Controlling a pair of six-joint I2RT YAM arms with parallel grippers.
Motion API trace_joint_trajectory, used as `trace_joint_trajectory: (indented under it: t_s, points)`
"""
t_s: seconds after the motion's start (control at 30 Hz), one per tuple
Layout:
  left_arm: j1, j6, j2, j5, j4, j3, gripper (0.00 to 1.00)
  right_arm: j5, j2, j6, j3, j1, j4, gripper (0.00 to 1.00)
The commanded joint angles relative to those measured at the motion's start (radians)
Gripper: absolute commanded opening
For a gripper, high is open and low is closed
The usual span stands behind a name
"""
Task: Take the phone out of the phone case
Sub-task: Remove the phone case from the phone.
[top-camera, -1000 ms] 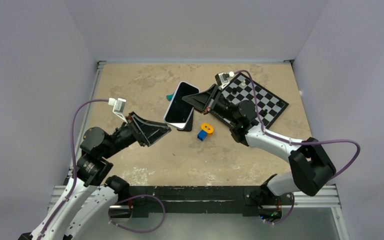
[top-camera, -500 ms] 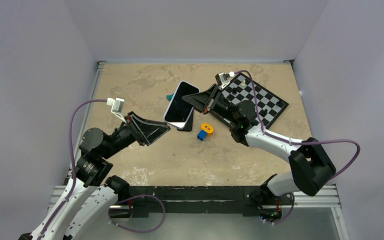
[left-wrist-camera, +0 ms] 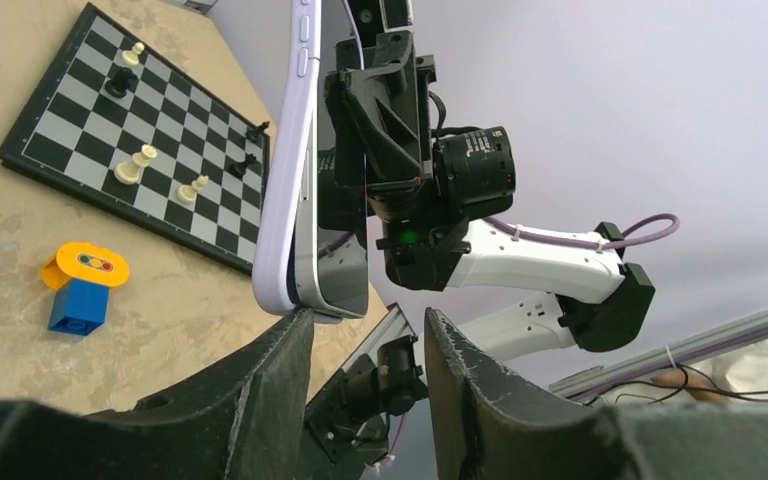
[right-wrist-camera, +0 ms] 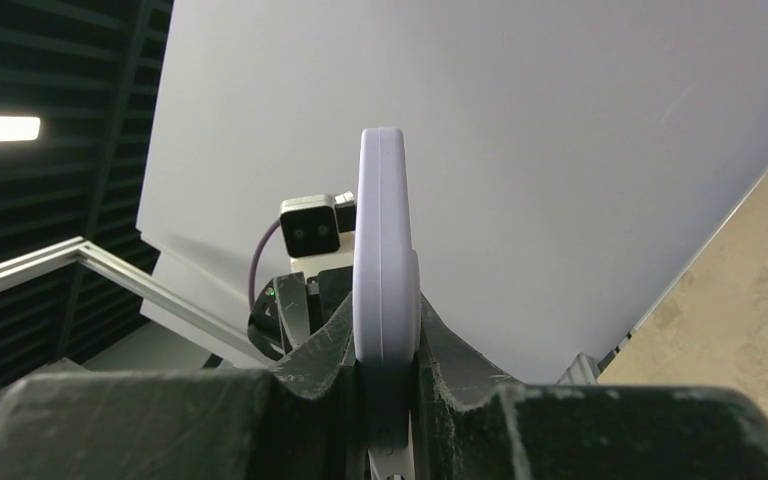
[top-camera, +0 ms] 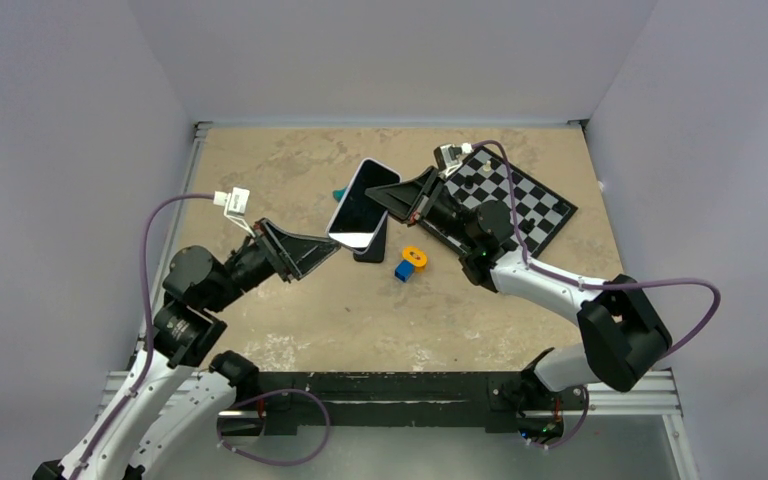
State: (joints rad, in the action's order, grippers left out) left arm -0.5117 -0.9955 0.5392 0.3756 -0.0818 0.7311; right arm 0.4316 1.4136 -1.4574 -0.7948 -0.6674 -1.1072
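Observation:
The phone (top-camera: 363,203) sits in its lavender phone case (left-wrist-camera: 285,200) and is held in the air, tilted, screen up. My right gripper (top-camera: 402,198) is shut on its far right edge; in the right wrist view the case (right-wrist-camera: 385,250) stands edge-on, clamped in that gripper (right-wrist-camera: 385,318). My left gripper (top-camera: 332,254) is open just under the phone's lower end. Seen from the left wrist, this gripper (left-wrist-camera: 368,315) has its left fingertip (left-wrist-camera: 300,325) touching the case's bottom corner, and nothing lies between the fingers.
A chessboard (top-camera: 525,200) with a few pieces lies at the back right, also seen as the board (left-wrist-camera: 60,120) from the left wrist. An orange-and-blue block (top-camera: 409,262) stands near the phone. A dark flat object (top-camera: 372,250) lies under the phone, and a teal bit (top-camera: 339,192) beside it.
My left gripper has moved slightly until it meets the phone's lower end, and its jaws have narrowed a little. The right gripper keeps its hold, with the phone shifted slightly.

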Motion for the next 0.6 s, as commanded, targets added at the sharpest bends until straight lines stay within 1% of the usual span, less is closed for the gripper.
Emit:
trace_joint_trajectory:
  t_s: [0.0,0.17,0.23,0.33,0.43,0.57]
  points:
    - [0.005,0.021,0.049,-0.095,-0.054,0.064,0.48,0.059,-0.044,-0.039,-0.033,-0.029,-0.126,0.00]
    - [0.006,0.072,0.045,-0.130,-0.061,0.063,0.47,0.091,-0.029,-0.093,-0.035,-0.029,-0.204,0.00]
    - [0.008,0.111,0.064,-0.118,-0.087,0.102,0.47,0.100,-0.023,-0.114,-0.033,-0.028,-0.225,0.00]
    - [0.013,0.172,0.111,-0.071,-0.158,0.177,0.45,0.115,-0.005,-0.140,-0.030,-0.029,-0.273,0.00]
    - [0.015,0.165,0.125,-0.024,-0.110,0.192,0.43,0.147,0.012,-0.123,-0.054,-0.029,-0.248,0.00]
    - [0.016,0.110,0.191,0.099,-0.054,0.219,0.37,0.196,0.026,-0.073,-0.086,-0.029,-0.199,0.00]
